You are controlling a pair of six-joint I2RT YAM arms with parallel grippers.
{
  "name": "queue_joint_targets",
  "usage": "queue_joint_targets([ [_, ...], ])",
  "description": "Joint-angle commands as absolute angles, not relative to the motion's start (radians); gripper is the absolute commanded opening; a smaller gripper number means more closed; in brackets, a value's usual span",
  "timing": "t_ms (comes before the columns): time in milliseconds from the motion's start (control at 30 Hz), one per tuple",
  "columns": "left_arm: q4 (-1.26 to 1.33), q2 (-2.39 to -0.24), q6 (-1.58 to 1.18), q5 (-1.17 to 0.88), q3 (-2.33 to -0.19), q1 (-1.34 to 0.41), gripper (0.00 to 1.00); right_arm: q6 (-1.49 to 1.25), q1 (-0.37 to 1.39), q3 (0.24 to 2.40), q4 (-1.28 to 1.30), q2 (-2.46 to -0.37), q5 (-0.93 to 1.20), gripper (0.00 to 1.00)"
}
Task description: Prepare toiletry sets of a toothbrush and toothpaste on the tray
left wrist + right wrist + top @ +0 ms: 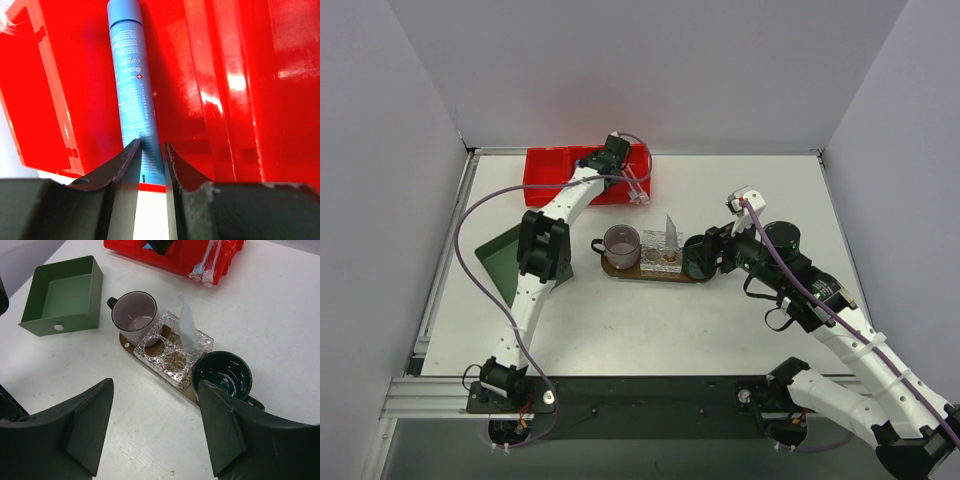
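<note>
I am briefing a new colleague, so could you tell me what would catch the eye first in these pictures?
The bright red bin, far back and left of centre, stands out most, with the left gripper straddling a blue toothpaste tube inside it. At the centre, a brown tray carries a lilac mug, a glittering clear holder and a dark green mug.

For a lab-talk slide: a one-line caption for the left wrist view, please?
Left gripper straddling the end of a blue toothpaste tube that lies in the red bin.
</note>
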State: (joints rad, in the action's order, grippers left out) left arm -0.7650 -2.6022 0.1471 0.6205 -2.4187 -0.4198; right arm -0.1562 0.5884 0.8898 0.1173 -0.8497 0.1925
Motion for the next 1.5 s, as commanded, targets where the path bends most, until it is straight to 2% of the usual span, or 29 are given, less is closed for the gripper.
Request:
queue_joint_targets([
  [0, -0.713, -2.585, 0.163, 0.69, -2.401, -0.422, 0.31, -0.147, 0.583, 0.893, 0.074, -0.851, 0.209, 0.63],
  [167, -0.684, -2.56, 0.167, 0.709, -2.385, -0.423, 0.29, -0.146, 0.583, 0.891, 0.075, -0.85, 0.207, 0.63],
  [733, -0.606, -2.471, 0.212, 0.833, -2.344, -0.43, 0.0, -0.144, 0.583, 0.89, 0.075, -0.845, 0.204, 0.63],
  [933, -0.56, -2.407, 0.224, 0.825, -2.31, -0.431, 0.0, -0.143, 0.583, 0.89, 0.077, -0.845, 0.201, 0.63],
  [1300, -0.593, -2.289, 0.218, 0.693, -2.249, -0.431, 0.0, -0.146, 0.583, 0.899, 0.089, -0.841, 0.193, 0.63],
  [1467, -0.632, -2.145, 0.163, 0.579, -2.132, -0.43, 0.0, -0.149, 0.583, 0.914, 0.101, -0.836, 0.187, 0.63],
])
